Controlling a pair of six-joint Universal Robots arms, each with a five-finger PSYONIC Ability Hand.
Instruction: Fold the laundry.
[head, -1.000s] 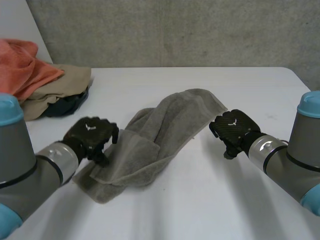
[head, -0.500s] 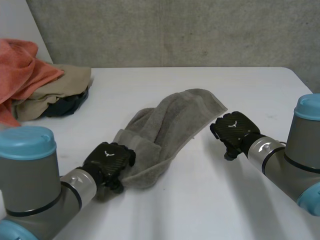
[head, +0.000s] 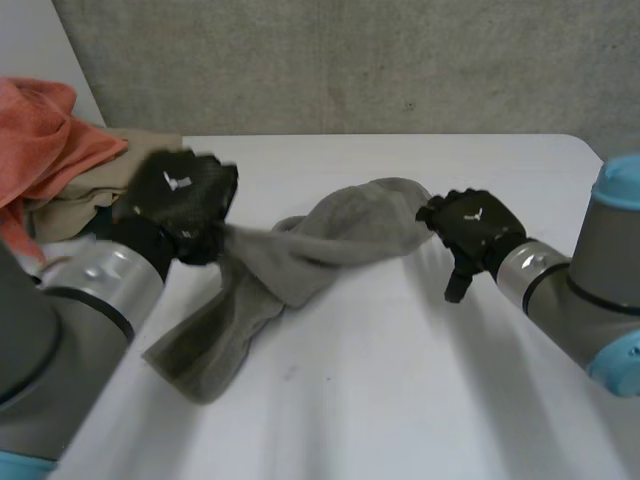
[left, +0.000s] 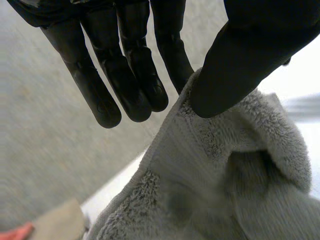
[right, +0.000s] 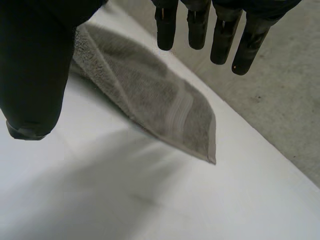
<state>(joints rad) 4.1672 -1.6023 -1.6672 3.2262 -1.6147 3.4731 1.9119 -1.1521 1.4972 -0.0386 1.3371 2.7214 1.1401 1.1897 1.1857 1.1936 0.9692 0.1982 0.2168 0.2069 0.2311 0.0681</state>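
A grey towel (head: 340, 235) lies bunched across the middle of the white table (head: 420, 400). My left hand (head: 180, 200) is raised above the table's left side, shut on one end of it. In the left wrist view the towel's edge (left: 200, 150) is pinched between the thumb and the straight fingers (left: 125, 75). From that grip a length of towel (head: 205, 345) hangs down to the table. My right hand (head: 470, 225) is at the towel's right end, open. Its thumb (right: 35, 65) and fingers stand apart above the towel's corner (right: 160, 100), which lies flat on the table.
A laundry pile sits at the back left: an orange cloth (head: 45, 140) over a beige one (head: 100, 190). A concrete wall (head: 350, 60) runs behind the table. In front of the towel is bare tabletop.
My left hand closed on the towel's near left end and rose almost straight up, lifting and stretching the towel. My right hand opened its fingers beside the right corner.
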